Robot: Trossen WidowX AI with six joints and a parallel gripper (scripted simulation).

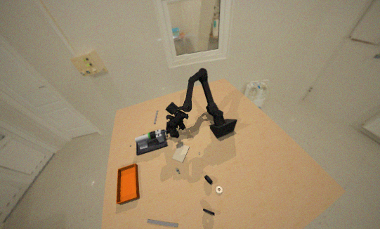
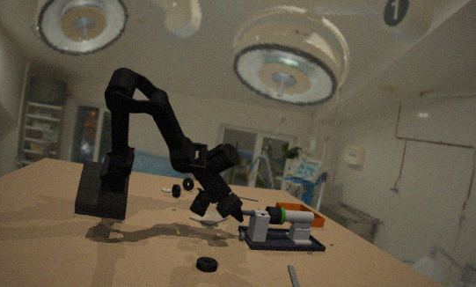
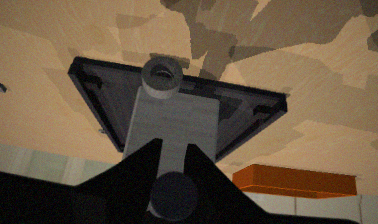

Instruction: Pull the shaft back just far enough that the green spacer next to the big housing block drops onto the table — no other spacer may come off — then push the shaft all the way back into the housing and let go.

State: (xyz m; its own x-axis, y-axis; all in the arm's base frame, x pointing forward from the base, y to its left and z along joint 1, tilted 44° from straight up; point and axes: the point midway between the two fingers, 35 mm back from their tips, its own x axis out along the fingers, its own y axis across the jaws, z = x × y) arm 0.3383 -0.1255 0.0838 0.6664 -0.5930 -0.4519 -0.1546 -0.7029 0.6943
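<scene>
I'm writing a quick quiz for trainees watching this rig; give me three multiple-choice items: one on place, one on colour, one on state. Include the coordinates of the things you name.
1. Where is the green spacer?
A) in the open tray
B) on the shaft
C) on the table

2. What colour is the open tray?
A) blue
B) white
C) orange

3. How is the tool?
A) shut on the shaft
B) wide open
C) shut on a spacer

1: B, the green spacer (image 1: 149, 135) (image 2: 283, 215) sits in line between black and light grey parts above the dark base (image 1: 152, 150) (image 2: 287, 247).
2: C, the open tray (image 1: 128, 183) (image 2: 319, 219) (image 3: 295, 182) shows orange.
3: A, the tool (image 2: 241, 216) (image 3: 174, 149) has the shaft (image 2: 248, 212) (image 3: 174, 196) between its fingers.
</scene>
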